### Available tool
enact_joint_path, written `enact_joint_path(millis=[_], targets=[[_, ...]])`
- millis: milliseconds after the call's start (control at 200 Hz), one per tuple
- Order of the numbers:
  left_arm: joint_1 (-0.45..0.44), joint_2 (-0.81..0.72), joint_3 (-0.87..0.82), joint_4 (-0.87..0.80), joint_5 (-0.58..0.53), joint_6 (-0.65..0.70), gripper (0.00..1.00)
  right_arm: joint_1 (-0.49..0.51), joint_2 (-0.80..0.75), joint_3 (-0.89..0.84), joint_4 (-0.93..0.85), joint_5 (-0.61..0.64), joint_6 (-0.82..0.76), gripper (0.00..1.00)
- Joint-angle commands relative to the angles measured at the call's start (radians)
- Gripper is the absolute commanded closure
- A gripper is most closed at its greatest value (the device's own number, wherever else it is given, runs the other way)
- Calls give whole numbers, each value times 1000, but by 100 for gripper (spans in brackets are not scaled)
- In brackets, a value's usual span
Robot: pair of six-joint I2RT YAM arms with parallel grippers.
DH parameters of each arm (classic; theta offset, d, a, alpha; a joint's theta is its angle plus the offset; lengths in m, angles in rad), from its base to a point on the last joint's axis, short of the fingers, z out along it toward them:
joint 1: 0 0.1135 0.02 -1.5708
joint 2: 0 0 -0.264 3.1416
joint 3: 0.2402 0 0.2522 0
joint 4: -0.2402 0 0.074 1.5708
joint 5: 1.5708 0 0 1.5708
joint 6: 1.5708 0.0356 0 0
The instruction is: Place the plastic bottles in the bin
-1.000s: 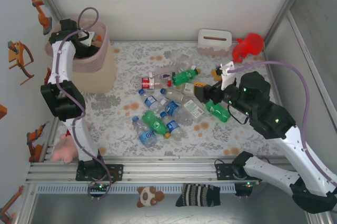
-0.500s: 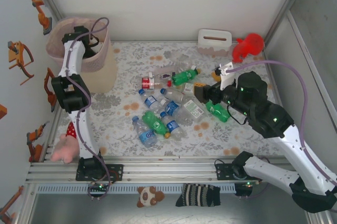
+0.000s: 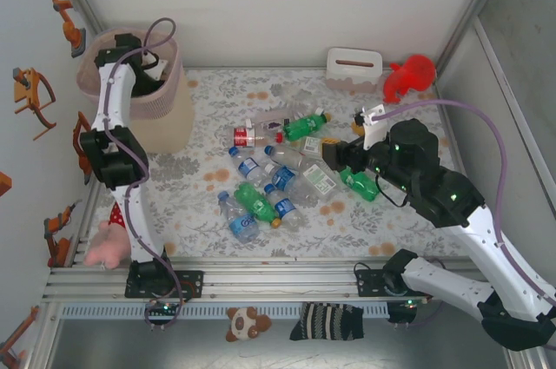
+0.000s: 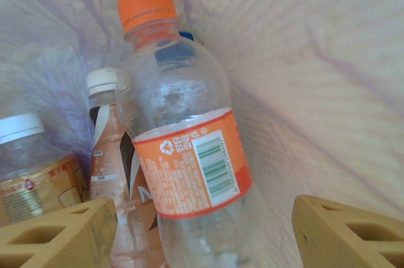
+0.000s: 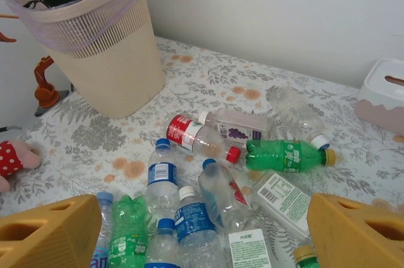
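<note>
**Step in hand (judged):** one bottle is being released into the bin by the left arm, and the right arm stands ready over the stock on the table.

1. **Right gripper** [image 5: 205, 230]: the jaws are wide with nothing between them. It is poised above the pile of plastic bottles [image 3: 278, 174] at the middle of the table [image 3: 200, 221]. For the next pick, a bottle lying clear at the edge of the pile is likely the safer target, such as the green bottle [image 5: 287, 154]. The jaws should straddle the body across its width, not the cap.

2. **Left gripper** [image 4: 205, 230]: it is inside the bin [image 3: 169, 126], which stands at the far left corner of the table. The fingers [image 4: 57, 233] stand well apart on either side of the orange-labelled bottle [image 4: 186, 154] and appear clear of it. The arm should lift straight up so that neither finger snags the pink liner [image 3: 89, 82].

**Appearance of the stock:**
- **On the table:** small clear bottles with blue labels and caps, green ones, and one red-labelled bottle [image 5: 189, 135]. All lie on their sides, and several touch or overlap.
- **In the bin:** the orange-labelled bottle is clear, empty and orange-capped. It leans cap-up against the liner, beside two white-capped bottles [image 4: 104, 129].
</note>
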Motion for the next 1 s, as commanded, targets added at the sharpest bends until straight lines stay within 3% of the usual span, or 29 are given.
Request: enact_joint_path(millis=[0,411,796,996], targets=[[-10,-106,41,-24,33,-16,27,5,-7,-2,-12,39,15,16],[-8,-308,8,7,83,-51,28,-7,74,55,-143,237,45,15],[-1,-531,-81,91,205,-104,29,-85,215,90,-242,210,34,16],[-28,-705,-281,216,318,-163,29,-159,304,97,-280,148,1,18]])
